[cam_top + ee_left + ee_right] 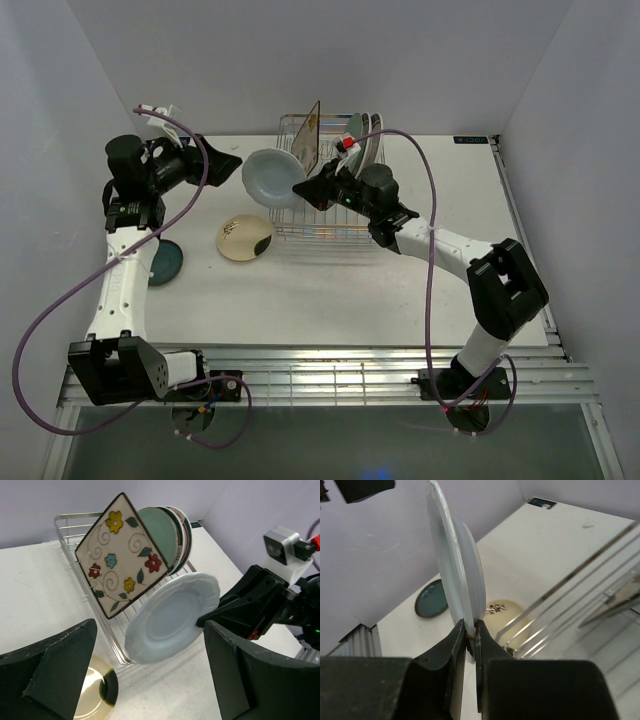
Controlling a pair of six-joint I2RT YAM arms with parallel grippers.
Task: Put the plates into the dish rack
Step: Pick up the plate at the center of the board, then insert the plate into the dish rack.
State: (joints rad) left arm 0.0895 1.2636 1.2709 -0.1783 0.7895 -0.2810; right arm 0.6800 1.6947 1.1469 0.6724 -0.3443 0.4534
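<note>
At left end of dish rack (322, 226), right hand (470, 630) pinches blue-grey plate (170, 617) by rim; left hand (227, 161) wide, empty. Risk: thin grip, plate pivots, slips, hits square floral plate (120, 555).

Free rack (330, 225) room before floral plate (120, 555)

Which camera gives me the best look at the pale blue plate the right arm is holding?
The left wrist view: the pale blue plate faces it, nearly all in view, with the right fingers pinching its rim. The top view shows it small, at the rack's left end. The right wrist view sees it edge-on only.
</note>
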